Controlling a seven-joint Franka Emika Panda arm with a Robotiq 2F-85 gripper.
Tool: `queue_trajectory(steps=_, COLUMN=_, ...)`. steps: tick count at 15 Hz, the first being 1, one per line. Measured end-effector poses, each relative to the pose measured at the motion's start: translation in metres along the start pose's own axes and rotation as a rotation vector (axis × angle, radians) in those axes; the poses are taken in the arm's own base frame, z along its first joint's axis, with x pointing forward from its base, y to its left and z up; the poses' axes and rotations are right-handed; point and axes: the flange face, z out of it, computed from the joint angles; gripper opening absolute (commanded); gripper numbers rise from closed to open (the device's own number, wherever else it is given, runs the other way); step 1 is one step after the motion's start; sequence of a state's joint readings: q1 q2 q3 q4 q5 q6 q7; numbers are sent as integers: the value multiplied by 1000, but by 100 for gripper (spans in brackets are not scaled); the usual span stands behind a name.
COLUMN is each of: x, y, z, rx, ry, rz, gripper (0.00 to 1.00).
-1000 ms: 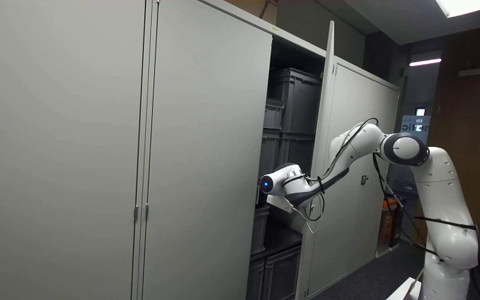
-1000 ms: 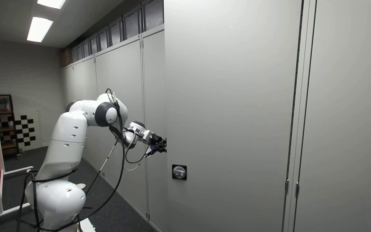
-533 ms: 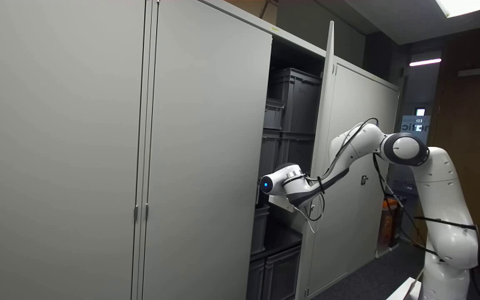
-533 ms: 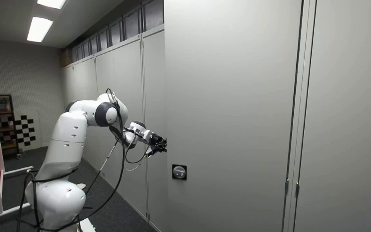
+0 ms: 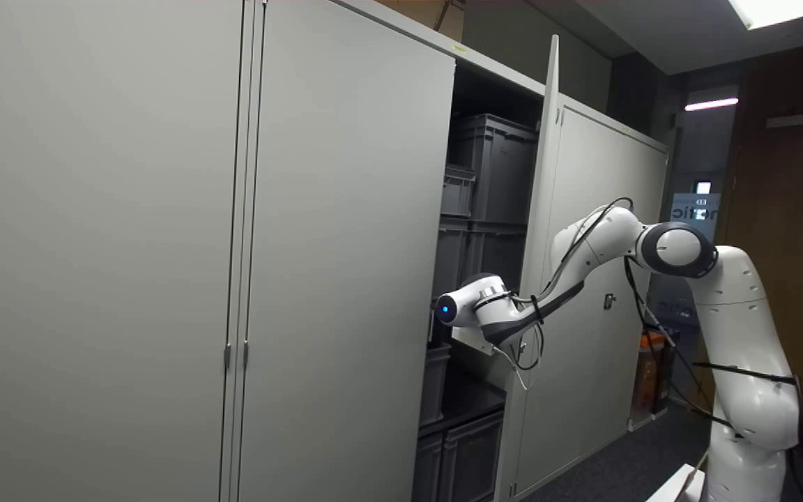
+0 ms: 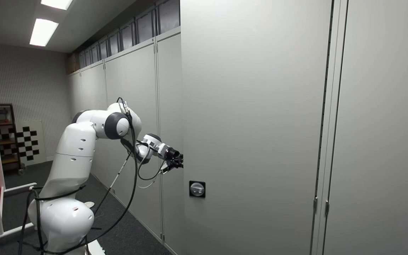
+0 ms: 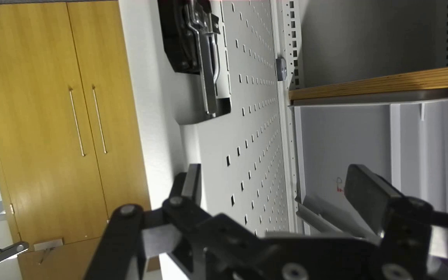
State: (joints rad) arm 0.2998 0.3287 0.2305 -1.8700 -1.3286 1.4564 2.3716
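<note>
In the wrist view the jaws come in from the bottom of the frame. They are spread wide, and the perforated inner face of a grey cabinet door [image 7: 247, 161] shows in the gap between their tips. The tip on the picture's left overlaps the folded rim of the door; I cannot tell whether it touches the metal. Higher up, left of the top centre, a black latch [image 7: 180, 44] with a metal lever [image 7: 207, 77] sits at the door's edge. On the right, a shelf [image 7: 379, 81] with a wood-coloured edge lies above a grey bin [image 7: 348, 136] that bears a small red mark; the other tip stands in front of the bin. Wooden doors [image 7: 45, 128] with long handles fill much of the left side.

In an exterior view the robot arm [image 5: 607, 237] reaches in from the right, its wrist end just right of centre and below stacked crates [image 5: 509, 174]; the cabinet door stands open, almost edge-on. In an exterior view the same door fills the centre, a round handle [image 6: 197, 189] near its left edge, and that edge hides the tips of the jaws.
</note>
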Motion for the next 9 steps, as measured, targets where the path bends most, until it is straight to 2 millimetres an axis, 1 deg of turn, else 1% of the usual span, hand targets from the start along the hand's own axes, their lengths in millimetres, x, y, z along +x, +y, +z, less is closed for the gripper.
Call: queue_trajectory(steps=9, x=-7, y=13, z=12, rx=-24, ry=8, rz=25, gripper=100)
